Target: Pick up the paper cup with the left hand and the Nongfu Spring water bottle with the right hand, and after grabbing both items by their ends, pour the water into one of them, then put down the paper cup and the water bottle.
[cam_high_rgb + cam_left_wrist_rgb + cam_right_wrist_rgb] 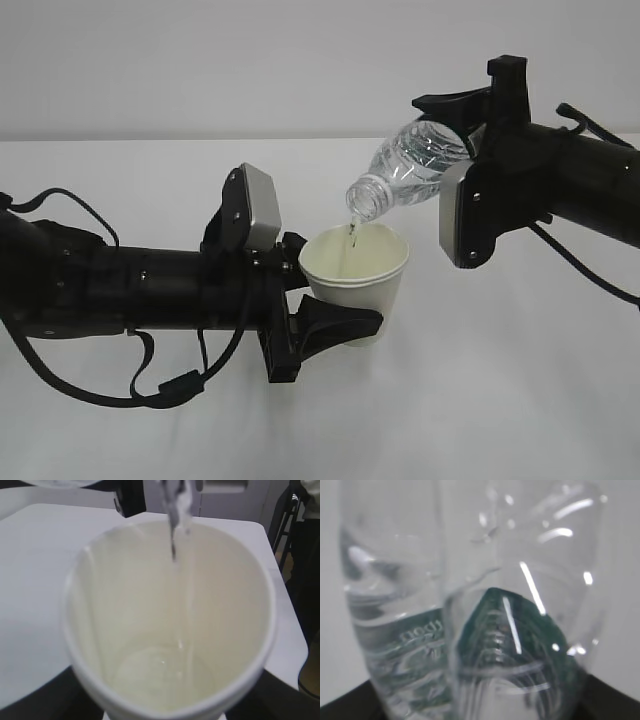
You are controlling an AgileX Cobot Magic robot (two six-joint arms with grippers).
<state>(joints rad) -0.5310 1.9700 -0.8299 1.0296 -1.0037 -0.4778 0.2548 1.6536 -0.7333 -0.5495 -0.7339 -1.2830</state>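
Pouring stage. Left end effector (318, 325) clamped around thin, crushable paper cup (356, 278) above tabletop (520, 400); right end effector (470, 125) gripping slippery, tilted Nongfu Spring water bottle (410, 165) near base; water (175, 545) streaming into cup.

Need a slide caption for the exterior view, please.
Right gripper tilts bottle, pouring water into cup held by left gripper.

The paper cup (358, 282) is sitting upright between the fingers (335, 322) of the left hand (300, 310), raised above the bench (500, 400). The Nongfu Spring water bottle (410, 165) is tilting down from the right hand (470, 140) on the right, its neck just above the cup's rim. The water (175, 545) is falling into the cup and lying on its bottom.
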